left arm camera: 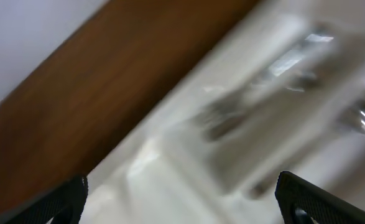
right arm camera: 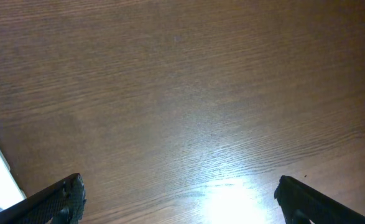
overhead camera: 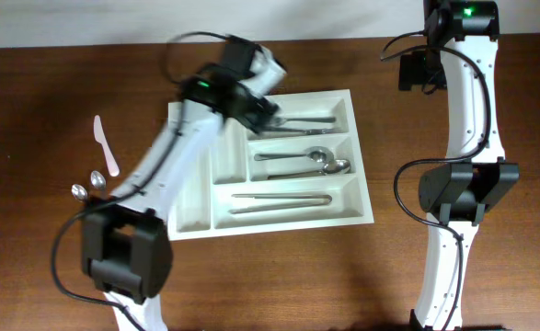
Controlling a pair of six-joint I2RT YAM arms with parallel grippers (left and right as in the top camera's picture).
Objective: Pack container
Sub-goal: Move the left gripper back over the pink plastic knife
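The container (overhead camera: 279, 226) lies mid-counter (overhead camera: 30, 110), its long axis running left to right and slightly skewed. The top long compartment holds forks (overhead camera: 306, 122), the middle one spoons (overhead camera: 315, 161), and the bottom one slim straight pieces (overhead camera: 283, 200). The two narrow ones look bare where the arm does not hide them. The left end effector (overhead camera: 270, 110) hovers right over the top compartment's left end, jaws wide and empty. The right end effector (right arm camera: 179, 199) is also open, over bare wood to the container's right. A white knife (overhead camera: 104, 145) and two loose spoons (overhead camera: 87, 186) lie to the left, nearer the left arm.

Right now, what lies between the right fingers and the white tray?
Nothing but bare tabletop between the right fingers and the tray; the overhead and right wrist views both show it.
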